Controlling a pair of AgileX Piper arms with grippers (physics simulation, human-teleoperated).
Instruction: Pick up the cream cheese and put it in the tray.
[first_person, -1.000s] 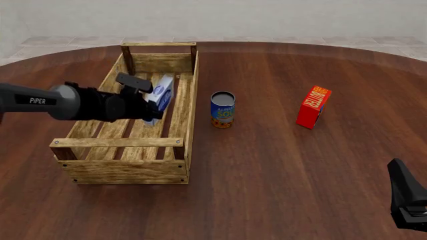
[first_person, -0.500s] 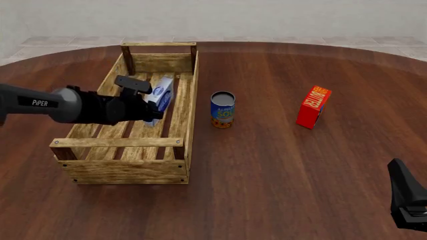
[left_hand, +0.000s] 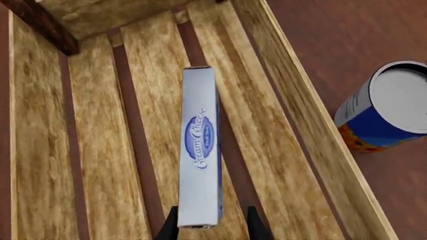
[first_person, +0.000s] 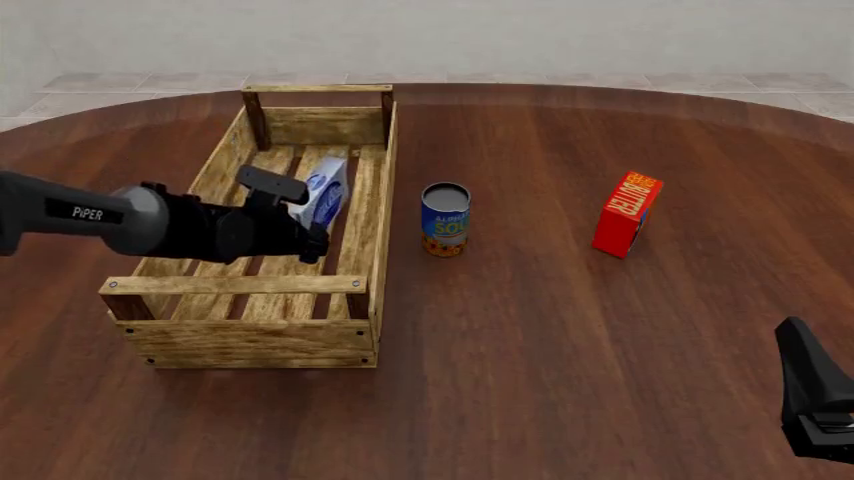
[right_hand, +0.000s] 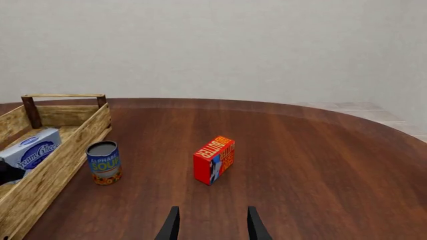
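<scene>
Now we see the cream cheese (first_person: 324, 194) inside the tray (first_person: 380, 205), standing on a narrow edge on the floor slats, toward the side wall nearest the blue soup can (first_person: 446, 219). Our left gripper (left_hand: 212, 226) is over the tray floor, its two fingertips (left_hand: 255, 225) either side of the near end of the box with a sliver of slat showing at each side, so the jaws look narrowly parted; we cannot tell if they touch it. The red butter box (first_person: 627, 213) stands well beyond the can from the tray. Our right gripper (right_hand: 211, 225) hangs low over the bare wooden table (first_person: 561, 330), far from the tray, jaws apart and holding nothing.
</scene>
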